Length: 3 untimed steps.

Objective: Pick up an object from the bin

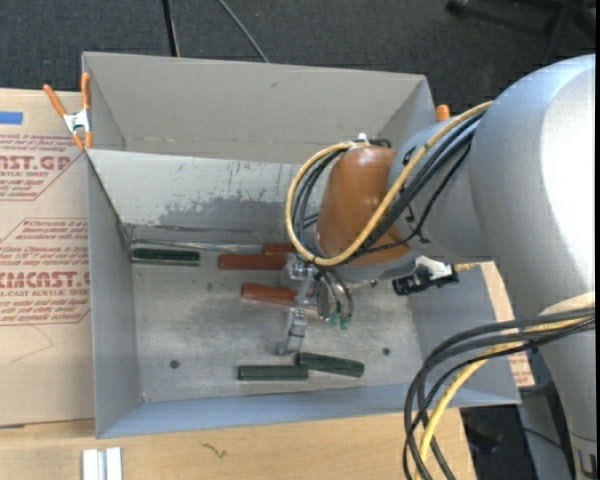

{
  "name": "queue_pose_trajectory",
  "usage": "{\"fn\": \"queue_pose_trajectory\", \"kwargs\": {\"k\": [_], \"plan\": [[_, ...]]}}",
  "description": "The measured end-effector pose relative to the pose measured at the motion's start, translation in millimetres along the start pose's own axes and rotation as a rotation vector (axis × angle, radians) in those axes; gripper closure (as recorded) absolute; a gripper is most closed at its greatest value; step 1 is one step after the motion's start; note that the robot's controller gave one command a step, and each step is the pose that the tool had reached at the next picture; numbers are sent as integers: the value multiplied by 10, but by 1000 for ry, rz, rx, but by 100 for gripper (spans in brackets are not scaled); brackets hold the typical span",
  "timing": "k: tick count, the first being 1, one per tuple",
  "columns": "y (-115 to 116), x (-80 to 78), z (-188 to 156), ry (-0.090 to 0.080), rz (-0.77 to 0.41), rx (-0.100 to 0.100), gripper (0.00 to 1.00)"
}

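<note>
Large arm (540,198): rounded links, smooth silver-grey shell, glossy. At wrist, orange-brown cover (355,203): egg-shaped, shiny. Yellow and black cable bundle (302,198) loops round cover's left side, then runs back across grey link. Second bundle (450,378), same yellow and black strands, curves below arm at right. Small black block (420,280) with white tag sits under cover's right edge. Slim end effector (298,333): bare grey metal, thin wires and green speck near its base.
</note>
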State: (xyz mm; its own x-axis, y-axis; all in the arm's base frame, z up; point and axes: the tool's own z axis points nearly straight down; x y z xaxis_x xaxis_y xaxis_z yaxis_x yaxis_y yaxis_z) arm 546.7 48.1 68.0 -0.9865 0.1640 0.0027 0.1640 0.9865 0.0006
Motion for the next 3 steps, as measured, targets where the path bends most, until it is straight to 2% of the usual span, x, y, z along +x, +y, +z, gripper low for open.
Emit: {"fn": "queue_pose_trajectory", "kwargs": {"k": [1,2,3], "plan": [[3,0,4,-3,0,0,0],[8,-5,-11,-4,0,-1,100],[19,-23,-964,-11,-1,-3,100]]}}
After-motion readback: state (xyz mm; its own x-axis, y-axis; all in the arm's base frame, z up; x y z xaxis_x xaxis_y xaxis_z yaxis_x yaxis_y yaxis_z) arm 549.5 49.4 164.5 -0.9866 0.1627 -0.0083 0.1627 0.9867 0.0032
